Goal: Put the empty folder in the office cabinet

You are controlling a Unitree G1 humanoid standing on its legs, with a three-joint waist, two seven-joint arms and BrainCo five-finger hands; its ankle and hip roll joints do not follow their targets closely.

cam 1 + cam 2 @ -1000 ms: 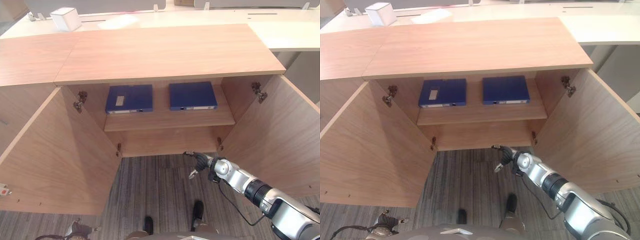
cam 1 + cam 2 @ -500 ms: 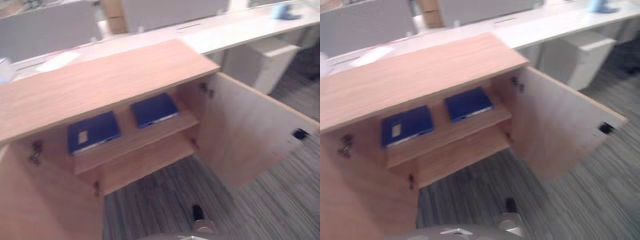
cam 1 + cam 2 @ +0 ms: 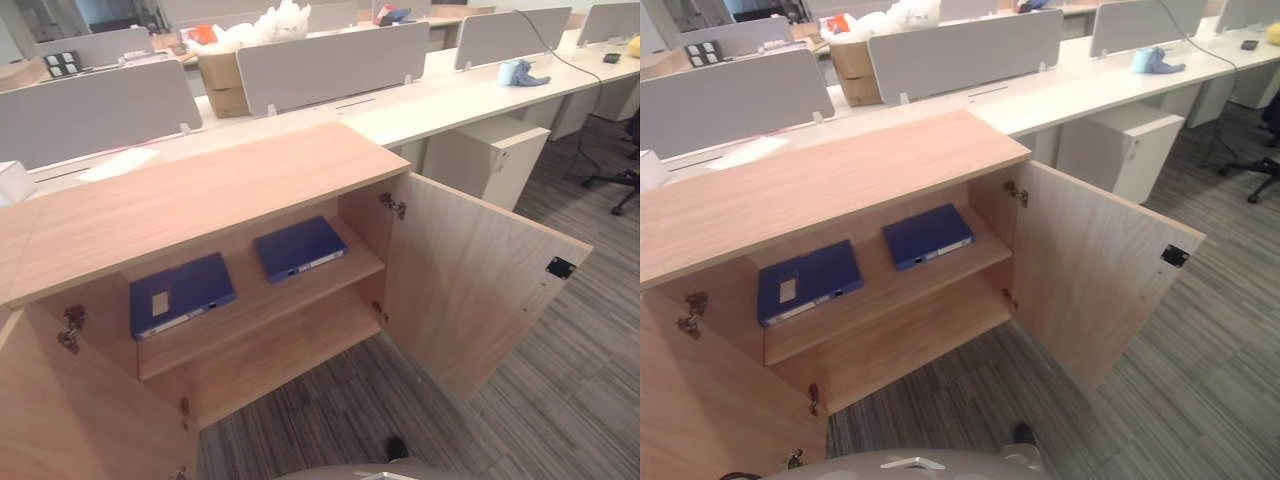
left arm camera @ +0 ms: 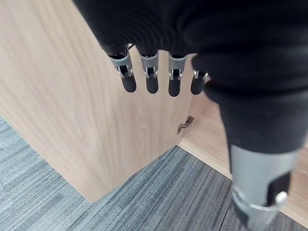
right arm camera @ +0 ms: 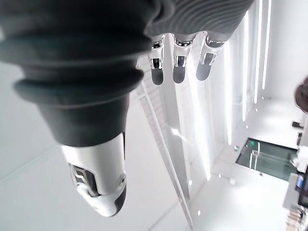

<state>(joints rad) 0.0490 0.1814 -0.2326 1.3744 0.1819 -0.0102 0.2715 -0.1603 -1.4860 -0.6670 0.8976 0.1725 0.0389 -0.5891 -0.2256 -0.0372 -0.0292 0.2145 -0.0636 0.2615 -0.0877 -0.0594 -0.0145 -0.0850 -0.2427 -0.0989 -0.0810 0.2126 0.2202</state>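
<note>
Two blue folders on the upper shelf of an open office cabinet; both robot hands empty.

Office cabinet (image 3: 190, 190): light wood, both doors swung wide, the right door (image 3: 480, 275) standing out over the grey striped carpet (image 3: 560, 400). Left folder (image 3: 180, 295): lies flat, carries a pale label, sits toward the left of the upper shelf (image 3: 270, 300). Right folder (image 3: 298, 247): lies flat beside it, apart from it, nearer the right wall. Lower shelf bare wood. Left hand (image 4: 159, 57): fingers (image 4: 151, 79) straight and relaxed, holding nothing, in front of a wooden door panel near a hinge. Right hand (image 5: 178, 33): fingers straight, holding nothing, pointed up at a white ceiling with strip lights. Behind the cabinet: a long white desk (image 3: 470, 90) with grey divider screens (image 3: 330, 65), a cardboard box (image 3: 225, 80), a white pedestal unit (image 3: 485, 160).
</note>
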